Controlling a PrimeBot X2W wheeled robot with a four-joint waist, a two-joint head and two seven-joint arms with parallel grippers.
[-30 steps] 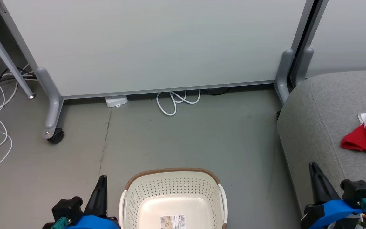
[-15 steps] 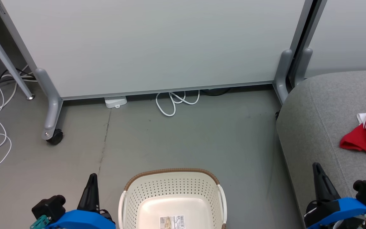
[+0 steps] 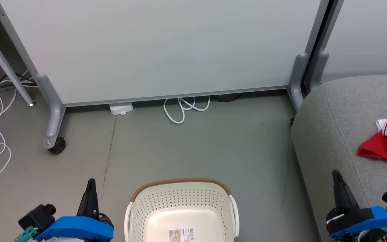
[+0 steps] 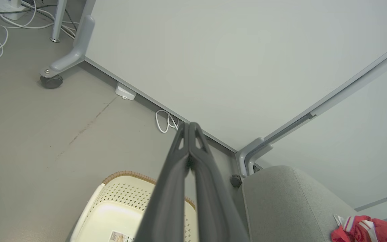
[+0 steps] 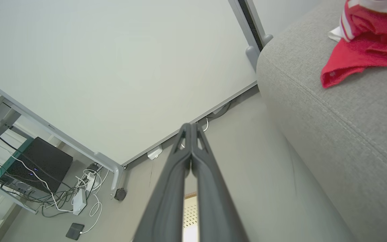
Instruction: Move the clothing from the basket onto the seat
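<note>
The clothing (image 3: 386, 141) is lying on the seat (image 3: 334, 134) at the right edge; the basket (image 3: 180, 198), bottom centre, is bearing a barcode label (image 3: 181, 234), print unreadable. The left gripper (image 3: 90, 184) is moving slowly and the right gripper (image 3: 336, 174) is resting, both with fingers pressed together

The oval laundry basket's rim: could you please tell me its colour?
Brown, woven-look rim on the cream-white basket; best in head view.

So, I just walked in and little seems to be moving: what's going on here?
The robot's left gripper and right gripper are both shut and hold nothing, one on each side of the basket on the floor. What shows of the basket has only a label inside. The red clothing lies on the grey seat, so the job looks about done.
</note>
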